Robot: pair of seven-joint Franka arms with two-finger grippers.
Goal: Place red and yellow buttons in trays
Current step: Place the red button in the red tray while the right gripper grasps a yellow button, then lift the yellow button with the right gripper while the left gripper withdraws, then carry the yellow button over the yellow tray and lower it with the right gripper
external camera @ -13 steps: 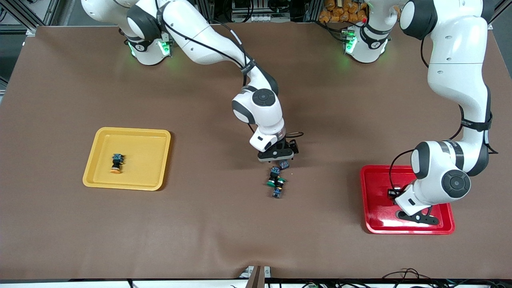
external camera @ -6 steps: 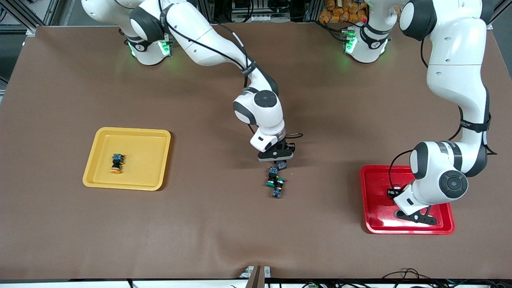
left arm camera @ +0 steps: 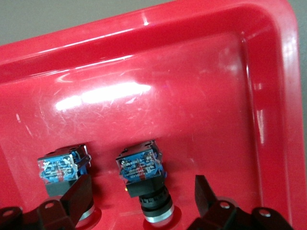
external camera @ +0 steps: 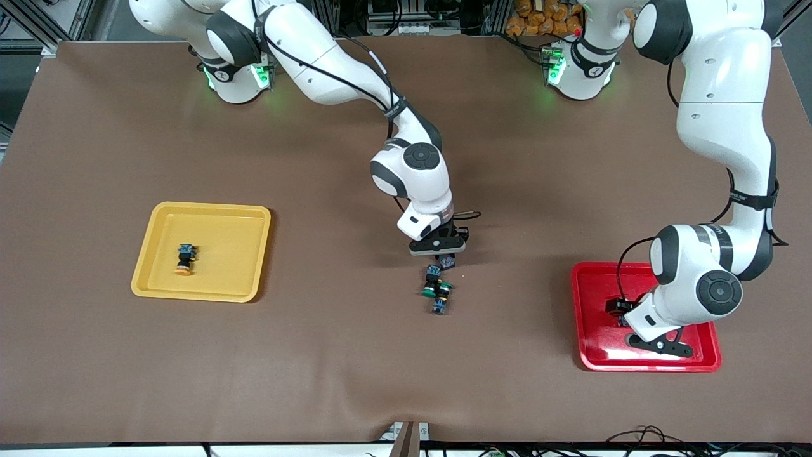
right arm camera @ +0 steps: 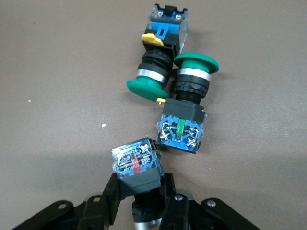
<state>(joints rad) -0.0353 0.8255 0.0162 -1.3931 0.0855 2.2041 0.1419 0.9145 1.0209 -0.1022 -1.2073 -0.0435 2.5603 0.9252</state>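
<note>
The brown table (external camera: 355,368) filled the front view, with the two trays low in the frame at either end. The red tray (external camera: 593,285) lay at the left arm's end and the yellow tray (external camera: 235,222) at the right arm's end.

The left gripper (left arm camera: 141,194) hung low over the red tray. Its jaws stood wide apart on either side of one button (left arm camera: 143,167) and gripped nothing. That button rested on the tray floor with a second button (left arm camera: 62,167) just beside it. Both showed their blue bases, and their caps were too hidden to give a colour. The placing at this end looked finished, so the left arm's next move was probably to lift straight up clear of both buttons.

The right gripper (right arm camera: 139,191) was down at the table in the centre of the front view. Its jaws were closed on the black body of a button (right arm camera: 135,163) whose cap was hidden. It looked like a pickup for one of the trays, and which tray depended on the cap colour. Two green buttons (right arm camera: 192,72) lay just beside the held button, so the lift should go straight up to avoid dragging them.

The yellow tray held a single orange-capped button (external camera: 184,259) lying on its side.
</note>
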